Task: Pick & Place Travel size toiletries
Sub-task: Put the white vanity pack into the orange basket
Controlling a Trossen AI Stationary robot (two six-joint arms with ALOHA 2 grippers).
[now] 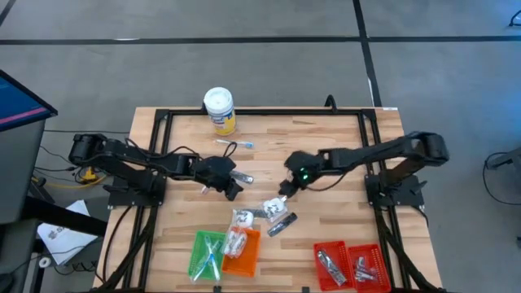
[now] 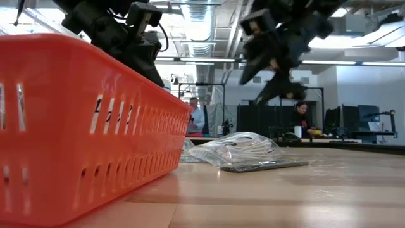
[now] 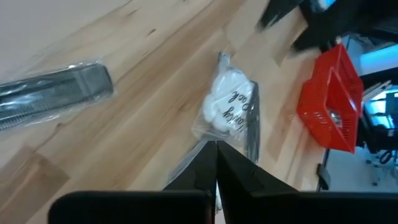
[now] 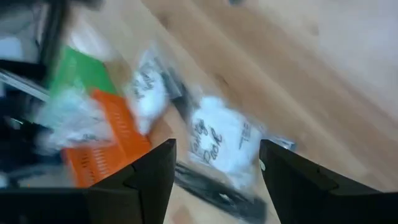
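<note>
The travel size toiletries lie mid-table: a white crinkly packet (image 1: 273, 209) (image 4: 221, 140) (image 3: 229, 107), a second packet (image 1: 242, 217) (image 4: 149, 90), a dark tube (image 1: 281, 225) (image 2: 262, 166), a silvery wrapped comb-like piece (image 1: 242, 177) (image 3: 56, 93) and a thin blue-tinted stick (image 1: 236, 144). My right gripper (image 1: 286, 187) (image 4: 214, 168) hovers open above the first packet, slanting down. My left gripper (image 1: 232, 187) (image 3: 216, 163) is shut with nothing in it, just left of the pile, pointing toward that same packet.
A green tray (image 1: 207, 254) and an orange tray (image 1: 242, 252) (image 2: 82, 126) with items inside stand at the near edge, and two red trays (image 1: 348, 265) at the near right. A white-lidded tub (image 1: 220, 110) stands at the far edge. People show in the room beyond.
</note>
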